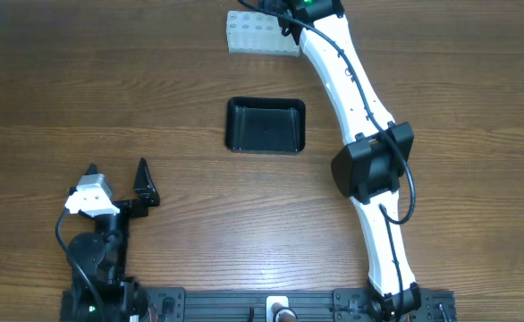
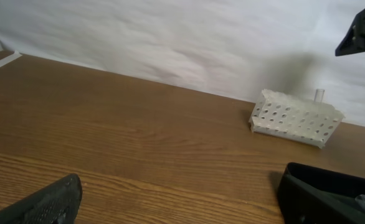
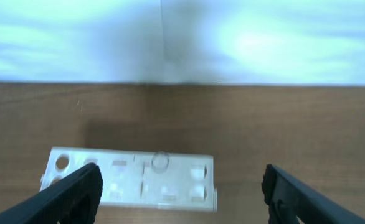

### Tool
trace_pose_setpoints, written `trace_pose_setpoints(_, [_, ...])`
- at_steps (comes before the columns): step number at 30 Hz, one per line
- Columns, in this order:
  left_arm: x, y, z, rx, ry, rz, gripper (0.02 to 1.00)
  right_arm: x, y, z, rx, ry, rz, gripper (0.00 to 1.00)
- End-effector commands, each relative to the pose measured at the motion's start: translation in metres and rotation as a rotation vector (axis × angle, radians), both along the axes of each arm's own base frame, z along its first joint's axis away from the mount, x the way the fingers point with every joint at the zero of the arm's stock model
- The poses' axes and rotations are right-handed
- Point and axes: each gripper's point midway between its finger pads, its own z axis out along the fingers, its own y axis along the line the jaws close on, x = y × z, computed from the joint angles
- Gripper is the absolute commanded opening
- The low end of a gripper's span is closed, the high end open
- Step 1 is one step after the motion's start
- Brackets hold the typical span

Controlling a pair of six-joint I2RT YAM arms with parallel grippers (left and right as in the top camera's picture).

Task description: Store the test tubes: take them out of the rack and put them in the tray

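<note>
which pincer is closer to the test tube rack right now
Right. The right pincer hangs open above the rack. The left pincer sits near its own base, well short of the rack.

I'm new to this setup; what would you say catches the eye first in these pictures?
The white right arm stretches across the table, its open right pincer over the white rack at the far edge, where a clear test tube stands. The black tray sits mid-table; the left pincer rests open near its base.
</note>
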Motion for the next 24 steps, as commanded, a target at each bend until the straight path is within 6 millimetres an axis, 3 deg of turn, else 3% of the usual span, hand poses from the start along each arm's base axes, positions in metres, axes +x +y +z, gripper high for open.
trace_pose_setpoints(1, [0.0, -0.001, -0.002, 0.013, 0.003, -0.01, 0.996, 0.014, 0.0, -0.022, -0.066, -0.003, 0.026, 0.816])
trace_pose_setpoints(16, [0.0, -0.001, -0.002, 0.014, 0.003, -0.01, 1.0, 0.02, 0.017, -0.077, -0.144, 0.051, 0.097, 0.803])
trace_pose_setpoints(24, [0.0, -0.001, -0.002, 0.014, 0.003, -0.01, 0.998, 0.023, 0.019, -0.092, -0.148, 0.062, 0.099, 0.772])
